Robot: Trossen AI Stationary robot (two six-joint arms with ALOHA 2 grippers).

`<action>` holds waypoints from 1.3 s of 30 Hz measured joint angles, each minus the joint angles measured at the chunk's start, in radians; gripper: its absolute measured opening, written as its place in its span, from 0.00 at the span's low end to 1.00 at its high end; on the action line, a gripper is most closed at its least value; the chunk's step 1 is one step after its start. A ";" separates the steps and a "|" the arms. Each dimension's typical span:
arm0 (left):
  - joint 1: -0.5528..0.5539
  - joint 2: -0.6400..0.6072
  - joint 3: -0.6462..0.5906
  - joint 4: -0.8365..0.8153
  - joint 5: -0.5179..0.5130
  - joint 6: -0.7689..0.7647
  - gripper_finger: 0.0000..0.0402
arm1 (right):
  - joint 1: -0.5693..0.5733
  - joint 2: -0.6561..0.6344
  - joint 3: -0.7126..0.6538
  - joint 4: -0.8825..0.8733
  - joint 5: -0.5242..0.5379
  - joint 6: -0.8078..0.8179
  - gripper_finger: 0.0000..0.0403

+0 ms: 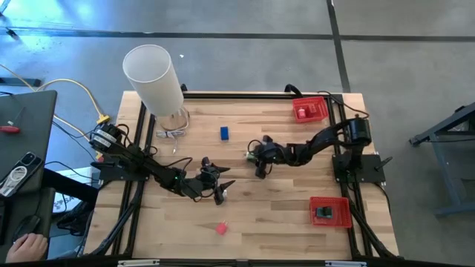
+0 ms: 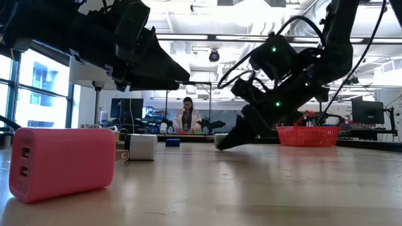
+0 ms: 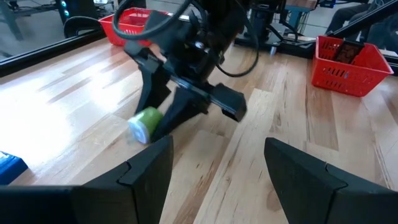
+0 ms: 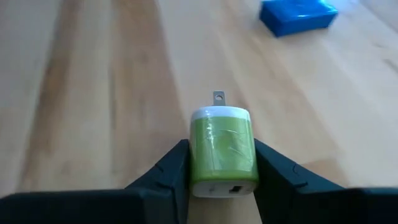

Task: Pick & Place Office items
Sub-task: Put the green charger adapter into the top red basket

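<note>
We see the right gripper point(image 4: 222, 171) near the middle of the wooden table point(image 1: 282, 215), pinching a green charger point(image 4: 222, 149) between its fingers, prongs pointing forward. A blue piece point(image 1: 224, 133) lies just beyond it. Our left gripper point(image 3: 217, 168) hangs nearby with its fingers spread and nothing between them. A pink charger point(image 1: 221, 228) lies near the table's front edge

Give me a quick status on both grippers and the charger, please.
Right gripper shut on green charger, at table centre. Left gripper open, empty, facing it. Nothing in the way.
</note>
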 joint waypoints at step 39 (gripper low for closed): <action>-0.027 0.000 0.000 0.000 0.001 0.000 0.61 | 0.036 -0.582 0.002 -0.806 0.165 0.144 0.31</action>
